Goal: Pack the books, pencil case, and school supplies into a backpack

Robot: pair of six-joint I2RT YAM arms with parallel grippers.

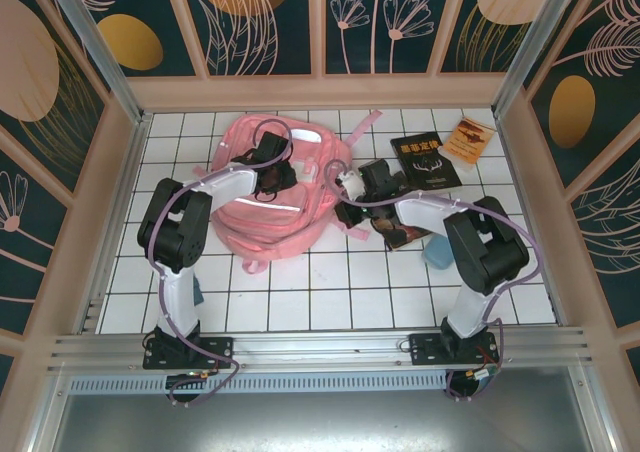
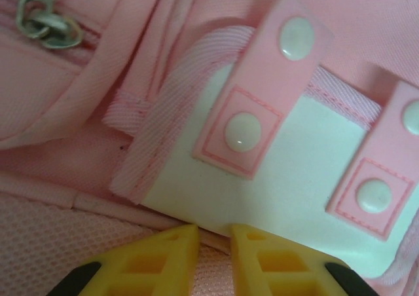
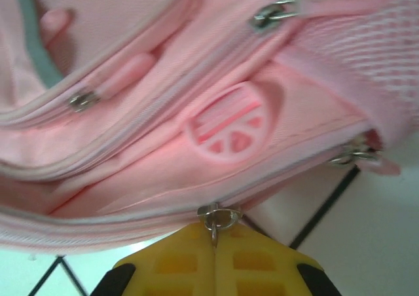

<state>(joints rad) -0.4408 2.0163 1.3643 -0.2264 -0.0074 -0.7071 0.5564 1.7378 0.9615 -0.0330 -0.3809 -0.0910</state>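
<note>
The pink backpack (image 1: 285, 222) lies flat on the white-tiled tabletop (image 1: 330, 292), left of centre, with one strap trailing toward the back wall and another out to the right. The left arm reaches over it from the near side, and the left hand (image 1: 272, 172) sits on top of the bag's upper part. In the left wrist view the left hand (image 2: 214, 243) has its yellow fingers (image 2: 163, 257) a narrow gap apart, tips pressed against the seam where a white patch (image 2: 294, 178) meets pink mesh. Whether any fabric is pinched between them I cannot tell. Two pink snap tabs (image 2: 255, 99) cross that patch. The right hand (image 1: 350, 185) is at the bag's right edge. In the right wrist view the right hand (image 3: 216, 243) has its fingers closed together, clamped on a metal zipper pull (image 3: 219, 216) that hangs from the lowest zip line of the bag, just below a round rubber badge (image 3: 229, 122). The large black book (image 1: 425, 160) lies to the right of the backpack toward the back, apart from it. The small orange booklet (image 1: 468, 139) lies just beyond it near the right wall. The brownish book (image 1: 405, 234) lies under the right forearm, partly hidden. The blue pencil case (image 1: 437, 255) peeks out beside the right arm's elbow, on the tabletop and outside the bag.
</note>
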